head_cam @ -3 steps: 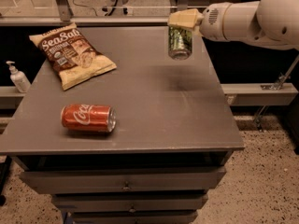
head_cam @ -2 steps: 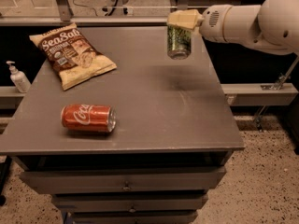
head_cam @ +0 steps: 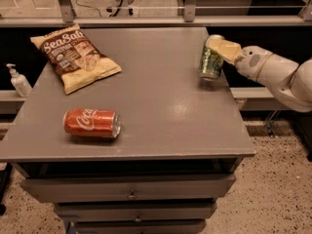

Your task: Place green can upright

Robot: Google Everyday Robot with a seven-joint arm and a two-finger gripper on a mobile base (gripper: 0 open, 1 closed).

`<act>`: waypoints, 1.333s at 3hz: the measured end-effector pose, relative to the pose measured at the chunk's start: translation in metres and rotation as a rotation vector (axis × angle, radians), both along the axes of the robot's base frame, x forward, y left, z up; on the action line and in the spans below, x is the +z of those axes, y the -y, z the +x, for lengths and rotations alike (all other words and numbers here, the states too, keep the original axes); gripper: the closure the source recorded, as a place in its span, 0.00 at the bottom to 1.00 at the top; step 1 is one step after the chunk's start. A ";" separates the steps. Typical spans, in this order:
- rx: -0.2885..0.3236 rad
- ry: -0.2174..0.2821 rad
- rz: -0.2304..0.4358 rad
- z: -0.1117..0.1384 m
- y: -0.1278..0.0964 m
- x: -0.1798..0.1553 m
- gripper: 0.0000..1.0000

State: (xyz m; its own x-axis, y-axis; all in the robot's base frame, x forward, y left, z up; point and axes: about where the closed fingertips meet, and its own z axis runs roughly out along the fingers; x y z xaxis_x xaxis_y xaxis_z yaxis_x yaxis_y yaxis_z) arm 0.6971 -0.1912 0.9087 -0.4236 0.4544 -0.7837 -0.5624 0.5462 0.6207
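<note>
The green can [head_cam: 211, 62], green with pale mottled markings and a silver top, is nearly upright at the right edge of the grey table [head_cam: 161, 106]. Its base is at or just above the tabletop. My gripper [head_cam: 218, 48] comes in from the right on a white arm and is shut on the can's upper part, its pale yellow fingers [head_cam: 225, 49] wrapped over the top.
A red Coca-Cola can [head_cam: 92, 123] lies on its side at the front left. A chip bag [head_cam: 74, 56] lies at the back left. A white pump bottle [head_cam: 18, 81] stands on a ledge left of the table. Drawers sit below the tabletop.
The arm has lowered the green can and drawn it back toward the table's right edge; it was held higher above the far right part of the table before.
</note>
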 end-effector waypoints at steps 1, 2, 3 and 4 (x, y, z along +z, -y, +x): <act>0.037 0.090 0.017 -0.002 -0.019 0.003 1.00; 0.077 0.140 -0.074 -0.001 -0.030 0.018 1.00; 0.089 0.151 -0.073 -0.004 -0.032 0.014 1.00; 0.121 0.234 -0.057 -0.016 -0.028 0.011 1.00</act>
State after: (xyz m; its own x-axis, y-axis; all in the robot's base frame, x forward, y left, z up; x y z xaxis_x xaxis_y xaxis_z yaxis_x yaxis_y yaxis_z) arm 0.6813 -0.1631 0.9201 -0.2762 0.3635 -0.8897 -0.7505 0.4968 0.4359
